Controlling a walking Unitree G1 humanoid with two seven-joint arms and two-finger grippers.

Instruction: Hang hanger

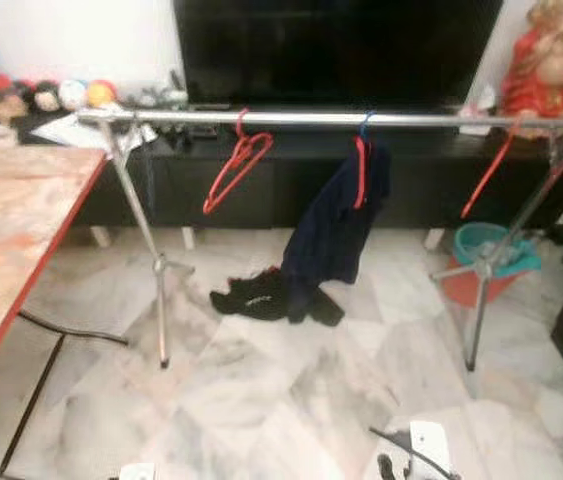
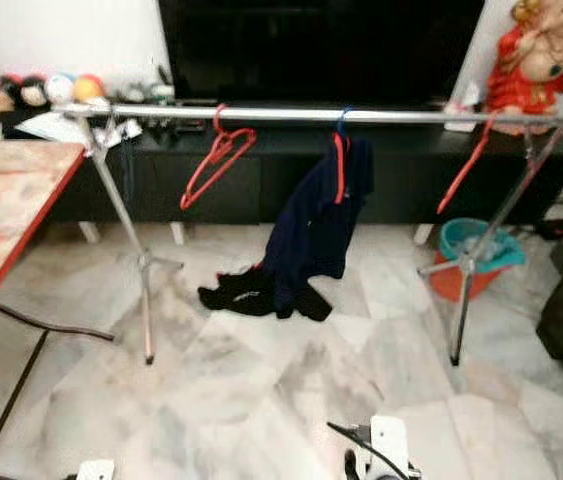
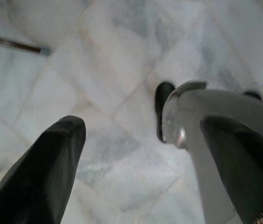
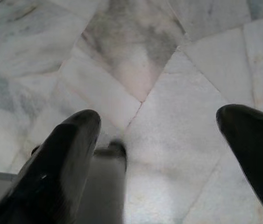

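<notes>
Both grippers' jaws wide over marble floor (image 4: 168, 116), red hanger (image 1: 233, 165) on rail (image 1: 341, 119), no legible writing.

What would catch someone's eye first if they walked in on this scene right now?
Probably the long silver clothes rail spanning the room before the dark TV cabinet, with red hangers on it. The middle hanger carries a dark navy garment trailing onto the marble floor, where black clothing lies heaped. A red figurine stands at far right.
</notes>
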